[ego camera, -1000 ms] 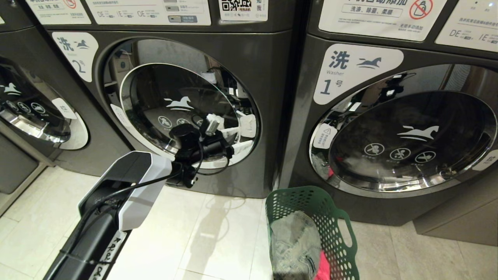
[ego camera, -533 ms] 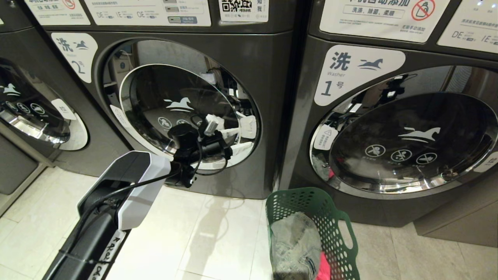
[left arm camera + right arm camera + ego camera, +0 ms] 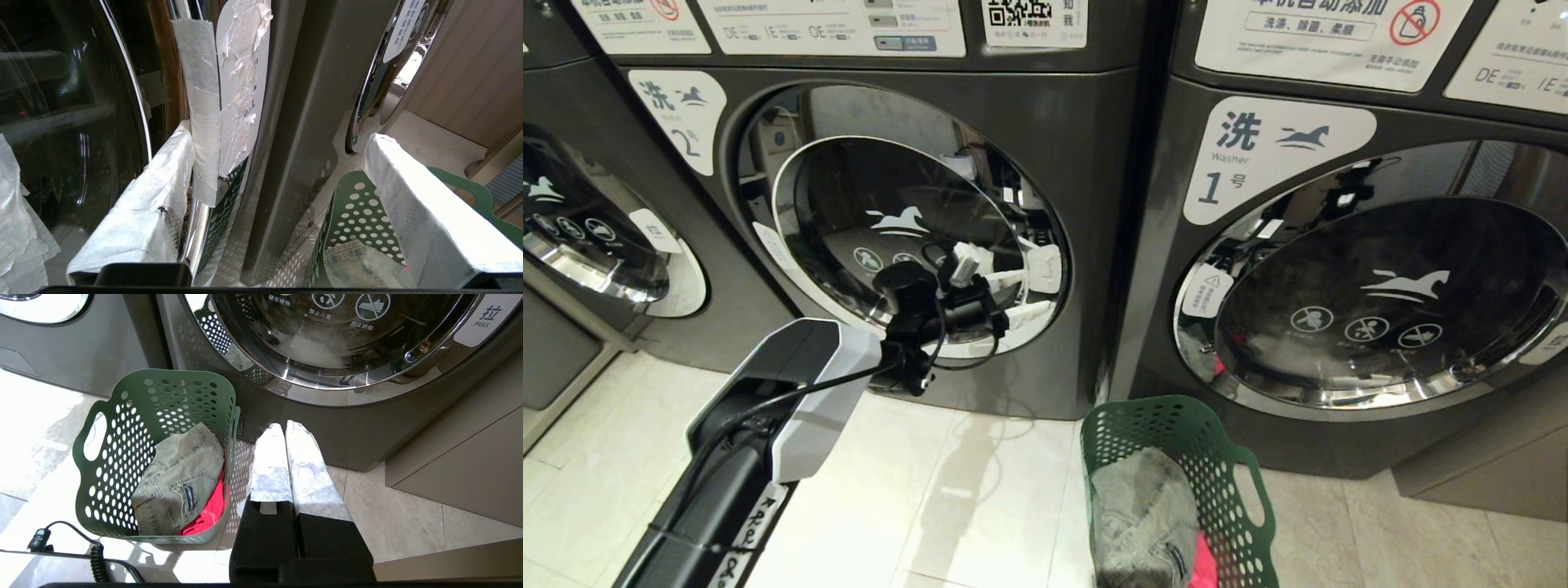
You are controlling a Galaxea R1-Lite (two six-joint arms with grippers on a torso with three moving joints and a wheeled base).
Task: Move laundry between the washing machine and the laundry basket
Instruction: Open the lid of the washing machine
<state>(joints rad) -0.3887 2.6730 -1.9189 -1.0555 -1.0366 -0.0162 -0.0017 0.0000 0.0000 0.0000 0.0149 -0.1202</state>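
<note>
Glossy tile floor (image 3: pixel 931 490) meets the washing machine (image 3: pixel 1078 204), left end effector (image 3: pixel 1013 298) spread apart.

A second dark grey washer marked 1 (image 3: pixel 1347 269) fills the right half of the frame, its chrome-rimmed round door shut and printed with a white horse and three round warning signs. A white "PULL" sticker (image 3: pixel 484 316) sits at the door's rim. At the far left edge a third machine (image 3: pixel 580 237) shows only part of its door. White instruction labels (image 3: pixel 833 24) and a QR code sticker (image 3: pixel 1036 20) run along the top. Pale floor tiles (image 3: pixel 947 506) cover the lower frame, and a beige cabinet (image 3: pixel 461 473) stands at lower right.
</note>
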